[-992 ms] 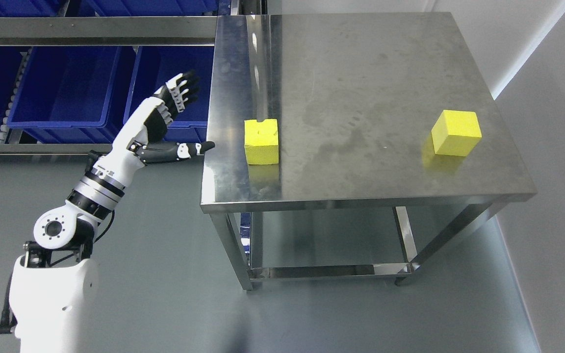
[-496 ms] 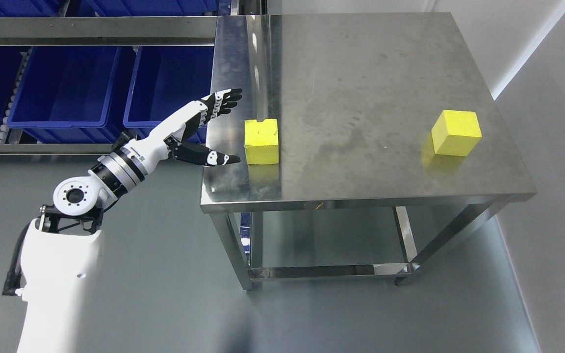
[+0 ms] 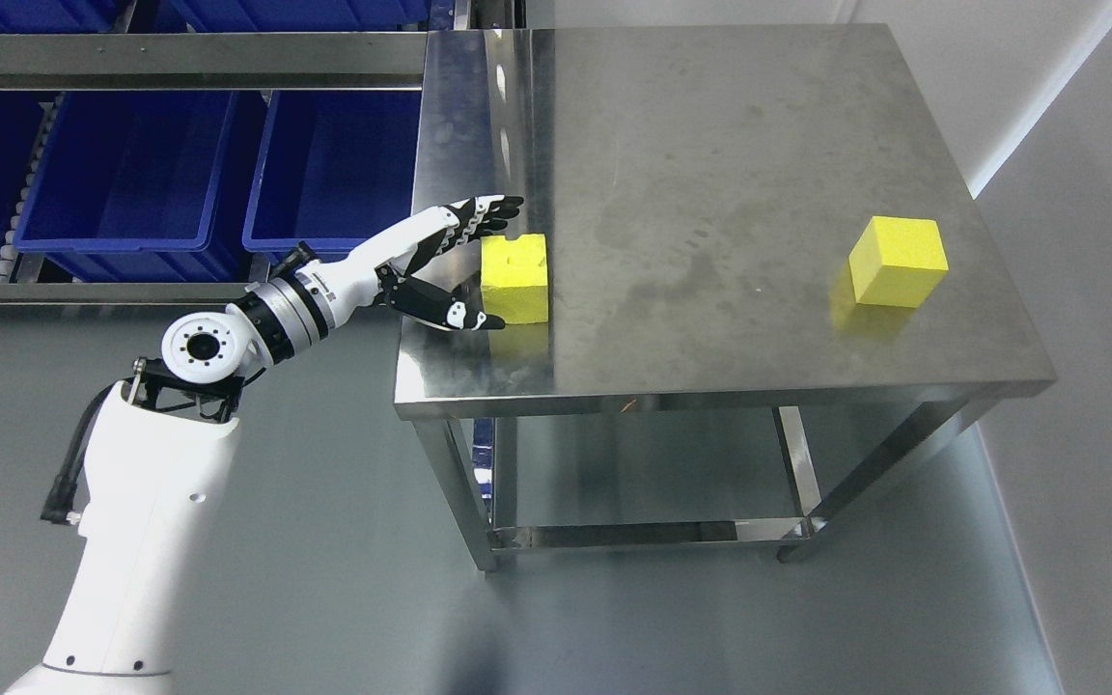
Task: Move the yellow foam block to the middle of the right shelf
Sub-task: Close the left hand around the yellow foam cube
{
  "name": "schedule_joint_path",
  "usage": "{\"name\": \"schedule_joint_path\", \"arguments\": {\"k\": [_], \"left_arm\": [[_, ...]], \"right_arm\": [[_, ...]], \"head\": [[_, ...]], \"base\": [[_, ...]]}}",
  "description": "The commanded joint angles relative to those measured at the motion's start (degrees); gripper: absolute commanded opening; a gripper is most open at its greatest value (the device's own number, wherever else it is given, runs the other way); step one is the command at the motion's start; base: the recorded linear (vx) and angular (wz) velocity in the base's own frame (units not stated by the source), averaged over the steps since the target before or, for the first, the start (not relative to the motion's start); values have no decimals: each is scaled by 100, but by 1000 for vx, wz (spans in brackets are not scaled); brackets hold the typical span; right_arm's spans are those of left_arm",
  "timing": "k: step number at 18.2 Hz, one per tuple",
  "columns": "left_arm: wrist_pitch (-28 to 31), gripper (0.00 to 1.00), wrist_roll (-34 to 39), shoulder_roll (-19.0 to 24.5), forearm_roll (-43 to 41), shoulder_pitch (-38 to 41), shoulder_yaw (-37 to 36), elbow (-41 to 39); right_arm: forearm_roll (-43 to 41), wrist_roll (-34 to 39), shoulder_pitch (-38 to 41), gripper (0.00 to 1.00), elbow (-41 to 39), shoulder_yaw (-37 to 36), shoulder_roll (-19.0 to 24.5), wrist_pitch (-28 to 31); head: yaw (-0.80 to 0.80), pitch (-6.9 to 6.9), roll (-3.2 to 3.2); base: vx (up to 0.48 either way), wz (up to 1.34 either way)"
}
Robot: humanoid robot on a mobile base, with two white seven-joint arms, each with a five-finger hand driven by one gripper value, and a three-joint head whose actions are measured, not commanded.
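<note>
Stainless steel forms the table (image 3: pixel 759 145), which carries 2 yellow foam blocks. The near block (image 3: pixel 514 280) sits close to the table's left edge and shows a small notch in its top face. The second block (image 3: pixel 899 263) sits near the right edge, well apart from the first.

1 robot arm is in view: the left arm (image 3: pixel 170 463), entering from the lower left and reaching over the table's left edge. The left hand (image 3: pixel 450 265) is spread wide and grasps nothing. Its 4 fingers (image 3: pixel 488 210) extend above the upper left corner of the near block, at or just beside it; contact cannot be confirmed. The thumb (image 3: pixel 464 317) extends along the lower left of the same block, its tip overlapping the block's lower left corner. The block's left face thus lies in the gap between fingers and thumb, with the block resting on the tabletop.

Left of the table, a metal rack (image 3: pixel 180 60) holds blue bins; 2 (image 3: pixel 122 174) (image 3: pixel 344 154) show clearly, and parts of others appear at the frame's edges. An open frame of metal bars is visible beneath the tabletop. The floor (image 3: pixel 324 579) is grey.
</note>
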Motion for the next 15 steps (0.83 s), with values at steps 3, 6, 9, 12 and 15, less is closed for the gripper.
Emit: {"name": "schedule_joint_path", "arguments": {"k": [3, 6, 9, 12, 15], "left_arm": [[0, 88, -209, -276, -40, -216, -574, 972], [-8, 78, -209, -417, -40, -216, -539, 1042], [-61, 61, -209, -487, -31, -216, -355, 1051], [-70, 46, -209, -741, -13, -199, 188, 1042], [-87, 45, -209, -1029, 22, -216, 856, 937]], "right_arm": [[0, 4, -9, 100, -100, 0, -100, 5], [0, 4, -9, 100, -100, 0, -100, 5], [0, 4, -17, 100, -100, 0, -100, 5], [0, 4, -9, 100, -100, 0, -100, 5], [0, 4, -9, 100, -100, 0, -100, 5]], "head": [[0, 0, 0], [0, 0, 0], [0, 0, 0], [0, 0, 0], [0, 0, 0]], "base": [[0, 0], [0, 0], [0, 45], [4, 67], [7, 51]]}}
